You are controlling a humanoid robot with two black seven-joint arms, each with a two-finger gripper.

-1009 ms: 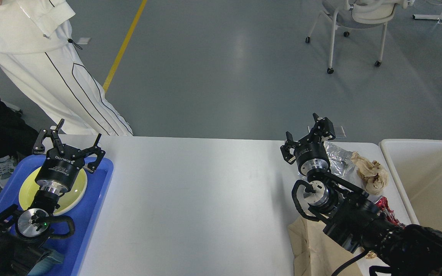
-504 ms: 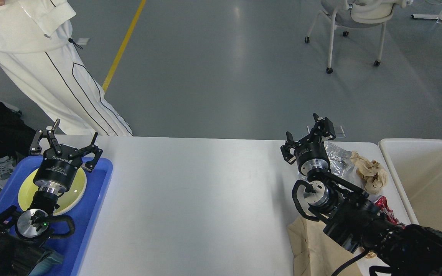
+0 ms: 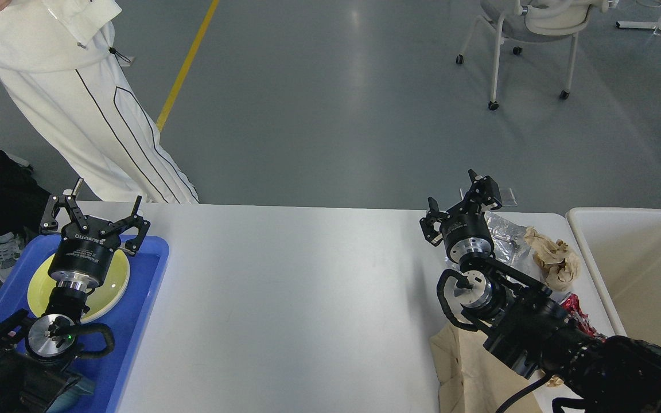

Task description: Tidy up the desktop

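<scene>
- Over the last second our left gripper [image 3: 96, 207] has drifted a little toward the far left edge of the tray [image 3: 146, 287]; its fingers stay spread wide and hold nothing.
- Our right gripper [image 3: 461, 203] has not moved. It hovers at the far right of the desktop [image 3: 284, 298], fingers parted and empty.
- We judge the left arm is hovering over the tray, and the litter on the right is what remains.
- The blue tray sits at the desktop's left edge and holds a yellow plate [image 3: 107, 284], partly hidden by our arm.
- The cream bin [image 3: 594, 221] stands just beside the desktop's right edge; what shows of its inside looks empty.
- Foil [image 3: 505, 236], crumpled paper [image 3: 557, 258], a red wrapper [image 3: 580, 312] and a brown bag [image 3: 462, 367] lie on the desktop near the bin.
</scene>
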